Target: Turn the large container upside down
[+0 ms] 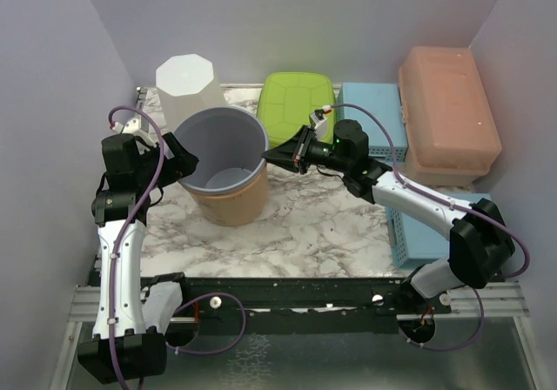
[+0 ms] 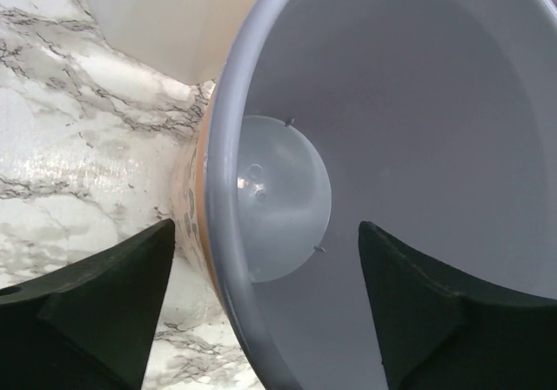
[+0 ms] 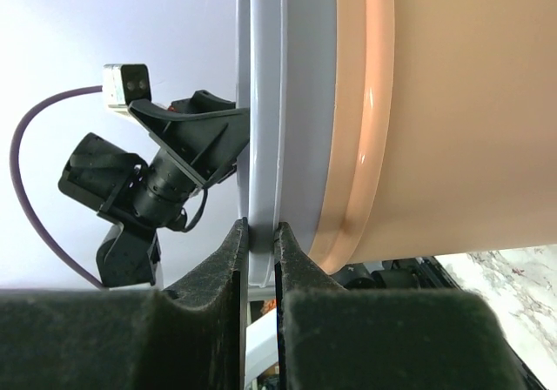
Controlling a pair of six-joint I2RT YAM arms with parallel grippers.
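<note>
In the left part of the top view, the left gripper (image 1: 184, 161) stands wide open astride the left rim of the large container (image 1: 233, 200). The container sits mouth up on the marble table (image 1: 313, 225), left of centre. On its right rim, the right gripper (image 1: 270, 157) is clamped.

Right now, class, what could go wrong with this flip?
The right gripper pinches only the thin rim of the large grey-and-peach plastic bucket; it may slip as the bucket tips.
The left gripper straddles the opposite rim open, giving no support.
The white octagonal plastic container stands close behind and could be struck.
</note>
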